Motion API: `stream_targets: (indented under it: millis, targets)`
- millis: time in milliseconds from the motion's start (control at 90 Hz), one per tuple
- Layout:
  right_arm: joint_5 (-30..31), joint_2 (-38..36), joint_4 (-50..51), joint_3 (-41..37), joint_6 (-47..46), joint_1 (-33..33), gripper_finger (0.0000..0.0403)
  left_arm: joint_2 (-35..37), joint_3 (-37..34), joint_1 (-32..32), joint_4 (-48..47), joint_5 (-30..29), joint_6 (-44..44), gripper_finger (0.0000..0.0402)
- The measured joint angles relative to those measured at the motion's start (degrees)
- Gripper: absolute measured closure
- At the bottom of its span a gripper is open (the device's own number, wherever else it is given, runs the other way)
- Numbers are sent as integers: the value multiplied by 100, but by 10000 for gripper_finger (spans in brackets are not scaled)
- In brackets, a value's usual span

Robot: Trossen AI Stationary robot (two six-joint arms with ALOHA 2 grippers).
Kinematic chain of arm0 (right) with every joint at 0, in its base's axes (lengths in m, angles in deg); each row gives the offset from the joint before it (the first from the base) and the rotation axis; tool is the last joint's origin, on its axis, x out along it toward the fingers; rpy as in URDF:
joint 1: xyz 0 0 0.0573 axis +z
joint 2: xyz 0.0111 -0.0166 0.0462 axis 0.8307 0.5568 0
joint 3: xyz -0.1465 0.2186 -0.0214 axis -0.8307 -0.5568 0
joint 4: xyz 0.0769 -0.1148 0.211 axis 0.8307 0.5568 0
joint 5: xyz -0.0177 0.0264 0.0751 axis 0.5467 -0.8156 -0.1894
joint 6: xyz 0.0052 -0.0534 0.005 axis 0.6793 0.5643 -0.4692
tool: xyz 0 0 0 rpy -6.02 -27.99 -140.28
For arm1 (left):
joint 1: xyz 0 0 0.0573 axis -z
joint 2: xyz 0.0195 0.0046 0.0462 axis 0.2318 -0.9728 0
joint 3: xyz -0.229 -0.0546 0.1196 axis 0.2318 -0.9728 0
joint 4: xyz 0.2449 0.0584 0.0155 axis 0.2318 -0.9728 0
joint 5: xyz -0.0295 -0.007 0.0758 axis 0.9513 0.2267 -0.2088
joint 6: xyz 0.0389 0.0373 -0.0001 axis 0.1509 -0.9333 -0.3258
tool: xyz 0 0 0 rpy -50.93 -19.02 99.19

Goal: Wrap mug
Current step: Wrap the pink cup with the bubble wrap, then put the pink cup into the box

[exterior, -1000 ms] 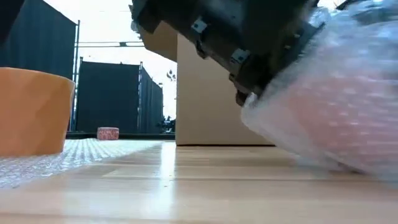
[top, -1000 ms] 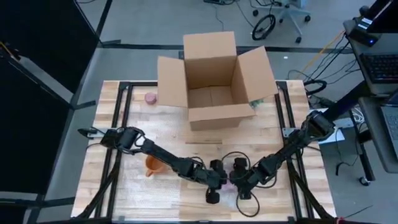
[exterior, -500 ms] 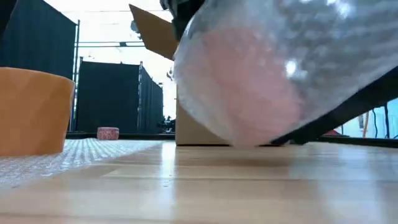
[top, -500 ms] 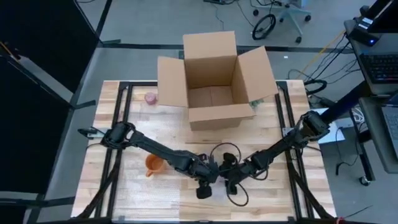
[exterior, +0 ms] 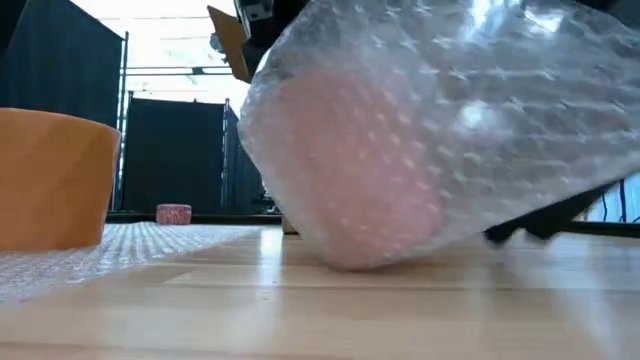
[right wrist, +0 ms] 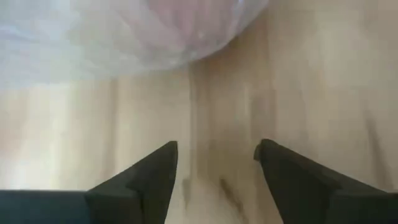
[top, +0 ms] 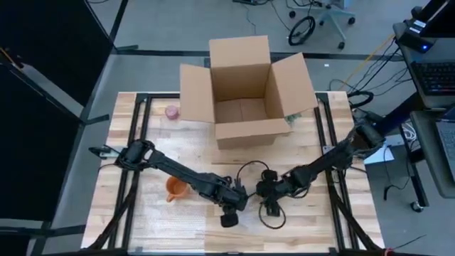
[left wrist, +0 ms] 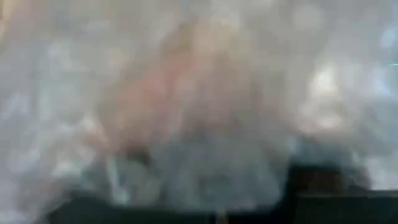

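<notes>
While the two arms meet low at the near middle of the desk (top: 306,213), the wrapped mug (exterior: 400,150), a pink shape inside bubble wrap, sits between them and touches the wood at its lower edge in the low view. From above the bundle is mostly hidden under the arms. The left gripper (top: 229,217) is pressed against it: its wrist view is filled with wrap (left wrist: 199,93) over pink, so whether its jaws are gripping I cannot tell. The right gripper (right wrist: 214,165) stands apart from the bundle, jaws spread with bare wood between them and the wrap (right wrist: 118,31) just beyond. An orange cup (top: 175,189) stands on a sheet (exterior: 100,250) of bubble wrap beside the left arm. Farther back are an open box (top: 245,92) and what looks like a small pink roll (top: 171,112)
</notes>
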Motion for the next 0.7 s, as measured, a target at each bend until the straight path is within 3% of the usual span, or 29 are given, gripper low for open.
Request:
stream_targets:
  millis: [233,478,700]
  targets:
    - [50,-883,583,2,-569,239,188,2,233,-41,59,435,-442,401]
    - [327,-895,623,2,-644,395,188,2,304,-200,-1,535,-417,402]
    - [345,-894,649,0,-628,412,188,2,887,-172,-343,536,-479,402]
